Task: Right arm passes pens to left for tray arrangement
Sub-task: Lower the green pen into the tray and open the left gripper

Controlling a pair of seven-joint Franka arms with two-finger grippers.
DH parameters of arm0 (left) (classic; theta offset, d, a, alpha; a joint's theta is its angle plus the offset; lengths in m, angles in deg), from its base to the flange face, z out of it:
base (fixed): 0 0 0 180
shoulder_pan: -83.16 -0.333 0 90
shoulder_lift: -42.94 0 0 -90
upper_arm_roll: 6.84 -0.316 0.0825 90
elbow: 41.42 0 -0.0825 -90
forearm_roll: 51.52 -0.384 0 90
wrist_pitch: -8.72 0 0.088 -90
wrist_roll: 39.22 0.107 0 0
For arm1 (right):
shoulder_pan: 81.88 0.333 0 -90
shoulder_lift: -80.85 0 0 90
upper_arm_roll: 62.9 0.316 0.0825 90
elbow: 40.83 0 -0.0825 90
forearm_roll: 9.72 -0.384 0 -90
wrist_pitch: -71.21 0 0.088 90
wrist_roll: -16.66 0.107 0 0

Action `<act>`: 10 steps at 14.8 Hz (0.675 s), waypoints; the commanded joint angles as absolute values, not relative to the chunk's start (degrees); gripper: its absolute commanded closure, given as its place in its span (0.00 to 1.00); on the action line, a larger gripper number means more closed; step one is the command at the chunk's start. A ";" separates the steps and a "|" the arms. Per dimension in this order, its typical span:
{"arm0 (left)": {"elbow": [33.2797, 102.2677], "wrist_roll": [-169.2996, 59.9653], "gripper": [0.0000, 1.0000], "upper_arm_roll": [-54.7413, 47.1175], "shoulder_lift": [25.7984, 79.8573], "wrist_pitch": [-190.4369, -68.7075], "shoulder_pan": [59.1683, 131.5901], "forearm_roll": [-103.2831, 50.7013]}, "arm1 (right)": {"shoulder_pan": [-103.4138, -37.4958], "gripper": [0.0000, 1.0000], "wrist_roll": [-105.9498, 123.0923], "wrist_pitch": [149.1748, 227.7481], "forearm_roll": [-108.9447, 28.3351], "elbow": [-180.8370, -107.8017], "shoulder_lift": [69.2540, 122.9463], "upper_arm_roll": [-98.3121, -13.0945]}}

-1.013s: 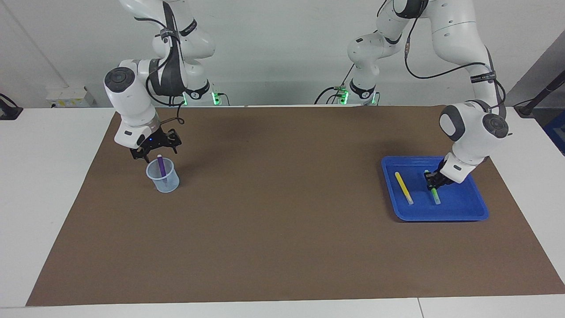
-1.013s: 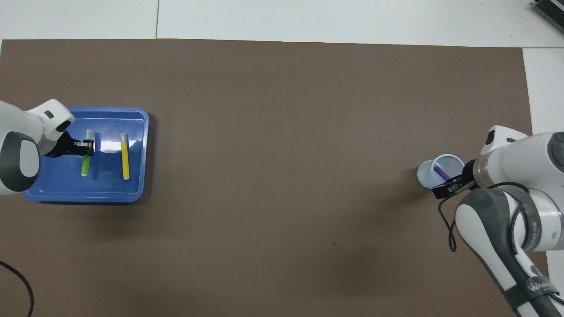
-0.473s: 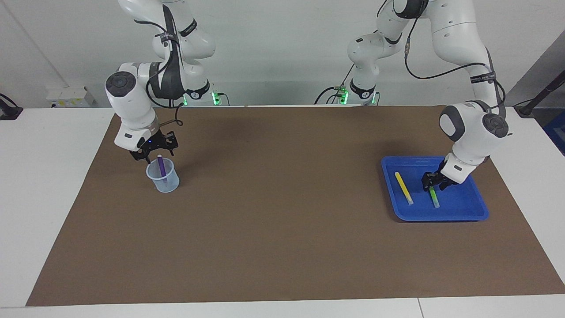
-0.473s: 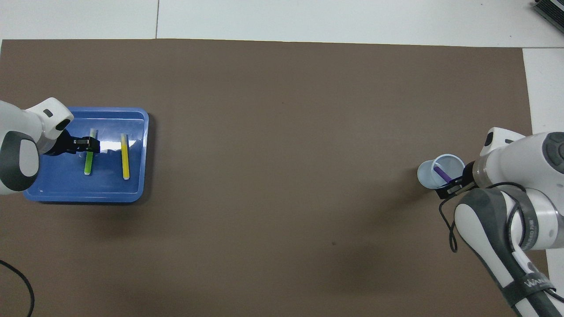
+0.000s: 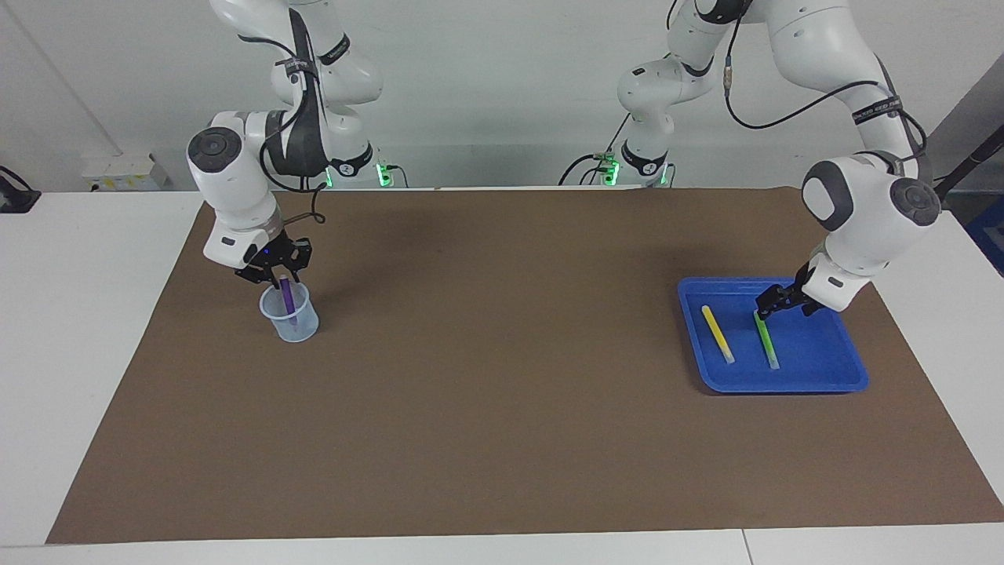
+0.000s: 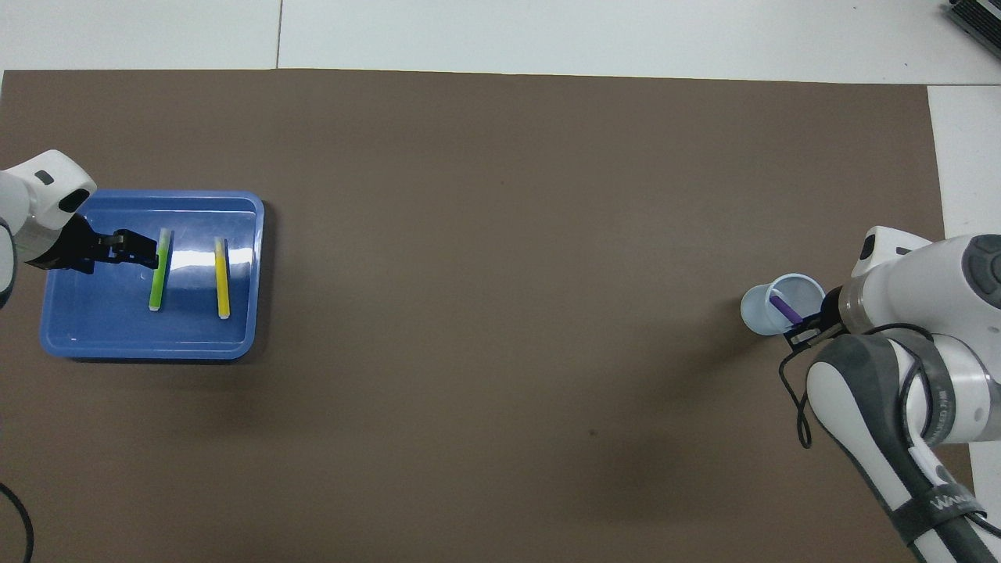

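Observation:
The blue tray [image 5: 784,383] [image 6: 148,352] sits at the left arm's end of the table. A yellow pen [image 5: 718,333] [image 6: 222,277] and a green pen [image 5: 766,339] [image 6: 159,270] lie side by side in it. My left gripper [image 5: 767,304] [image 6: 129,246] hangs open well above the tray, holding nothing. At the right arm's end, a purple pen [image 5: 287,298] [image 6: 782,306] stands tilted in a translucent cup [image 5: 290,323] [image 6: 757,311]. My right gripper [image 5: 280,273] [image 6: 801,332] is over the cup, its fingers closing on the pen's top.
A brown mat [image 5: 502,392] covers most of the white table. Cables trail from both arms near their bases.
My left gripper opened, let go of the green pen and rose up and back off it. My right gripper came down a little over the cup and began closing on the purple pen's top.

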State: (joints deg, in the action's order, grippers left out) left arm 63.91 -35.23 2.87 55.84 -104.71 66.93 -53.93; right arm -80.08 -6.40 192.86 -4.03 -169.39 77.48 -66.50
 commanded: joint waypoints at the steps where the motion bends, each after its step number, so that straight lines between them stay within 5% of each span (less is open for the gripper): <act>1: 63.60 -38.42 0.00 3.00 51.22 -98.69 67.08 -49.96 | -81.00 0.84 -5.67 192.59 -2.42 -169.85 77.24 -65.89; 5: 62.91 -46.41 0.00 3.70 46.64 -91.93 68.39 -46.69 | -81.00 1.00 -5.93 192.42 -2.42 -169.85 77.24 -65.89; 10: 62.02 -54.32 0.00 3.71 41.28 -84.37 72.26 -44.14 | -81.00 1.00 -6.11 191.54 -2.33 -169.68 77.24 -65.89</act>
